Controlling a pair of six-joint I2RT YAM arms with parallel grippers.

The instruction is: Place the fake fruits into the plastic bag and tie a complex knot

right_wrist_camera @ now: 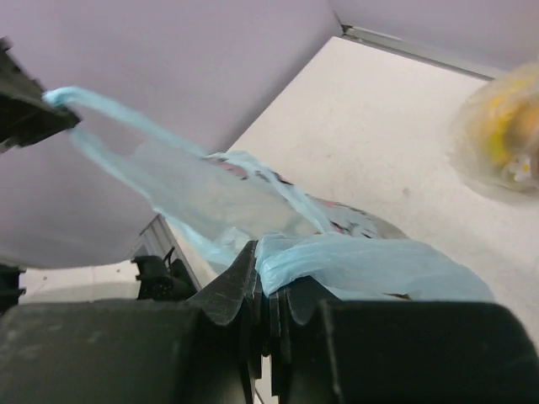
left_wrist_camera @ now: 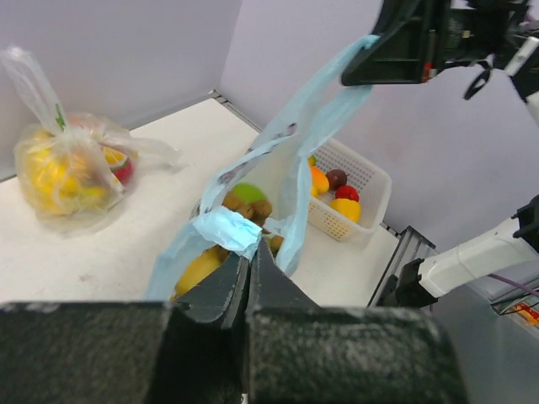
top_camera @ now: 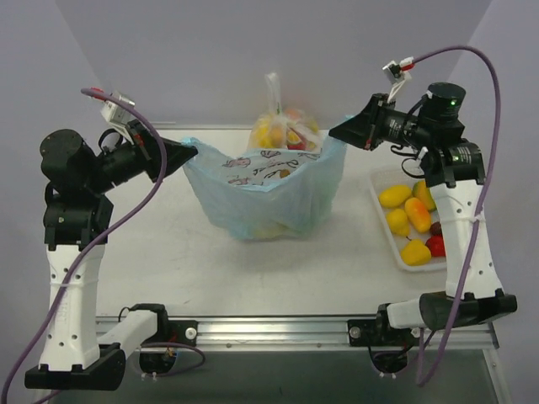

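Note:
The light-blue plastic bag [top_camera: 261,192] hangs stretched between both grippers above the table middle, mouth open, its printed side facing inward. My left gripper [top_camera: 190,151] is shut on the bag's left handle [left_wrist_camera: 226,229]. My right gripper [top_camera: 335,131] is shut on the right handle [right_wrist_camera: 337,257]. Inside the bag I see a green apple [left_wrist_camera: 246,193], a brown grape cluster [left_wrist_camera: 248,210] and a yellow fruit [left_wrist_camera: 200,269]. More fake fruits [top_camera: 410,220], yellow, orange and red, lie in the white basket [top_camera: 381,220] at the right. No knot shows.
A clear colourless bag [top_camera: 282,128] filled with fruit, its neck twisted up, stands behind the blue bag near the back wall; it also shows in the left wrist view [left_wrist_camera: 67,164]. The basket also shows in the left wrist view [left_wrist_camera: 364,178]. The table's front rail runs along the bottom.

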